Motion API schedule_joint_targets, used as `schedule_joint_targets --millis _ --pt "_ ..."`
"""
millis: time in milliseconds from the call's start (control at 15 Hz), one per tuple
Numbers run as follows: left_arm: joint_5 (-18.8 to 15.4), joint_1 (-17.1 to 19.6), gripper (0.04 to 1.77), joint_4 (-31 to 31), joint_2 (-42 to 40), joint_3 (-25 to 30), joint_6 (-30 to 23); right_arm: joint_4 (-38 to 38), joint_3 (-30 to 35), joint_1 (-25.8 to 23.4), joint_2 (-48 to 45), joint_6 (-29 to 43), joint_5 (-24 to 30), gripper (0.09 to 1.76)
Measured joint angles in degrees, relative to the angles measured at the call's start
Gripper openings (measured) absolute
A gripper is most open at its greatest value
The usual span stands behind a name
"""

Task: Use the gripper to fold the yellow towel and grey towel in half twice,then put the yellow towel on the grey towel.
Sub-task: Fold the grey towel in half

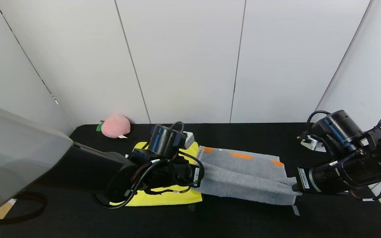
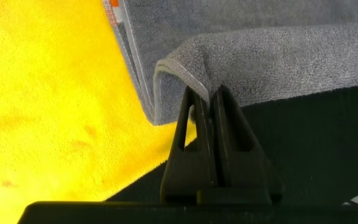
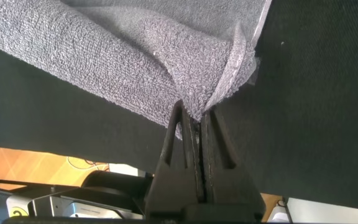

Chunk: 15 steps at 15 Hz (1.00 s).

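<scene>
Across the middle of the head view, our left gripper (image 1: 199,181) and right gripper (image 1: 294,188) each pinch a near corner of the grey towel (image 1: 243,175), so we can lift that edge evenly to fold it. At lower left of center, the yellow towel (image 1: 174,197) lies flat under our left arm, waiting.

Black table (image 1: 243,218) carries yellow towel (image 1: 177,198), grey towel (image 1: 243,172), pink peach (image 1: 115,126).

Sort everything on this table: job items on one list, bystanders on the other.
Job items: grey towel, pinched at both near corners by the left pincer and right pincer; yellow towel.
Bystanders: pink plush peach; black table.
</scene>
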Motion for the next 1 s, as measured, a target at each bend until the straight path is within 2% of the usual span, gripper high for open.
schedule_joint_targets --millis 667,867,1000 --pt "0.0 0.2 0.13 0.6 1.0 -1.0 0.2 0.1 -0.9 -0.4 1.0 -0.3 0.0 0.13" --pt "0.0 0.8 0.13 2.4 3.7 -10.0 1.0 0.2 -5.9 -2.4 3.3 -0.9 0.0 0.13" --pt "-0.1 1.1 0.13 3.0 5.2 -13.0 1.2 0.2 -6.7 -2.8 4.0 -0.9 0.0 0.13"
